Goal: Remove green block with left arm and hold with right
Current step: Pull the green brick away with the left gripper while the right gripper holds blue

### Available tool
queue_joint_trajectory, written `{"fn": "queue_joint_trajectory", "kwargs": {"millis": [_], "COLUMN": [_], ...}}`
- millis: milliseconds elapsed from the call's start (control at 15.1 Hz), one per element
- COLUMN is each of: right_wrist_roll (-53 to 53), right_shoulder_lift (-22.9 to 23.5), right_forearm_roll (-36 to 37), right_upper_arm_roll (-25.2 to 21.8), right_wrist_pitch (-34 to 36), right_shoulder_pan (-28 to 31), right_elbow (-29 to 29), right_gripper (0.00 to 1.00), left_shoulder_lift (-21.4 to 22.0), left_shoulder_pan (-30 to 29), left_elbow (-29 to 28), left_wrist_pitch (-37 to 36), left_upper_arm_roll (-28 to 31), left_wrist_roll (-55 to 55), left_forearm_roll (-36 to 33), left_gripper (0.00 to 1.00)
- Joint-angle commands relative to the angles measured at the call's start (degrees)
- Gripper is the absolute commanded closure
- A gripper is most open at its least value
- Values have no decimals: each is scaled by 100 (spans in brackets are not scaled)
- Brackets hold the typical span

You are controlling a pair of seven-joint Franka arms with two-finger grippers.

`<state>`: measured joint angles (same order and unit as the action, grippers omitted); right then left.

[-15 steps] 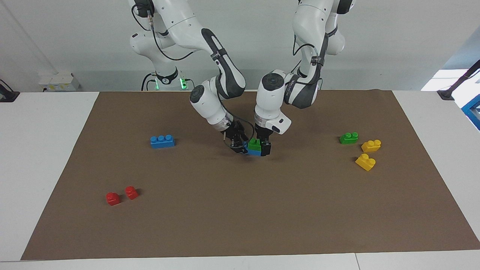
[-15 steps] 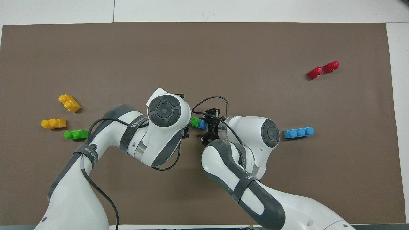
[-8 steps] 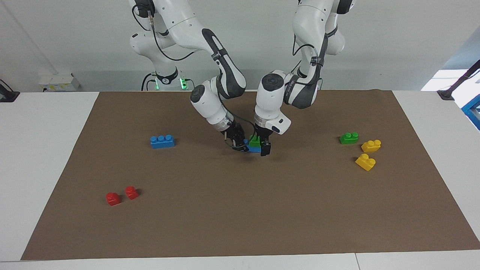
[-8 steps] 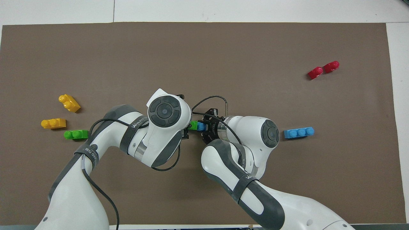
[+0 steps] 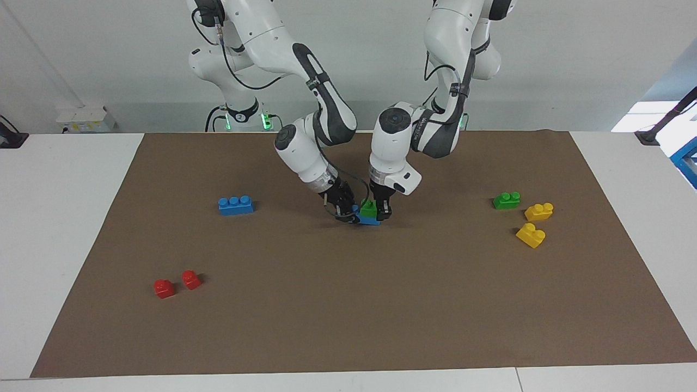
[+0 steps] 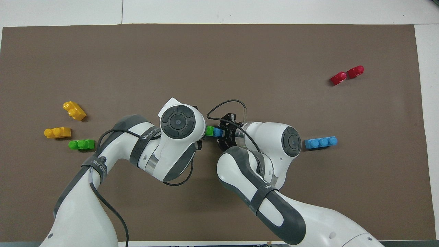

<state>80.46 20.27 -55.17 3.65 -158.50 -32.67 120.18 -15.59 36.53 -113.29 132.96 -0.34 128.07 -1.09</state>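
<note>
Two grippers on one stacked pair at mid-table

Left gripper (image 5: 377, 211) is closing on the green block (image 5: 369, 208), right gripper (image 5: 344, 209) clamped on the blue brick (image 5: 370, 220) beneath. Two green, two blue, two yellow, two red; the facing view shows the fingers best.

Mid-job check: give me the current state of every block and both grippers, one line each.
Green block: stacked on a blue block, with the left gripper closing on it.
Blue block under it: on the mat, held by the right gripper.
Left gripper: closing on the green block.
Right gripper: shut on the blue block.
Second green block: loose, upright.
Second blue block: loose, upright.
Yellow blocks: two, loose.
Red blocks: two, loose, side by side.
</note>
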Motion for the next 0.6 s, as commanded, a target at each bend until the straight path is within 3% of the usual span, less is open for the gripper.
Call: {"fn": "queue_joint_trajectory", "kwargs": {"millis": [0, 529], "right_wrist_roll": [-267, -285], "right_shoulder_lift": [-23, -32], "right_forearm_roll": [-222, -222], "right_upper_arm_roll": [66, 66], "right_wrist_pitch": [82, 73], "right_shoulder_pan": [-55, -55], "right_elbow": [67, 67], "right_gripper": [100, 100], "left_shoulder_lift": [3, 258], "left_shoulder_pan": [-50, -216], "left_elbow": [9, 324], "left_wrist_pitch": [213, -260], "left_upper_arm_roll": [78, 78], "left_wrist_roll": [-37, -98], "left_forearm_roll": [-120, -120], "left_gripper": [100, 100]}}
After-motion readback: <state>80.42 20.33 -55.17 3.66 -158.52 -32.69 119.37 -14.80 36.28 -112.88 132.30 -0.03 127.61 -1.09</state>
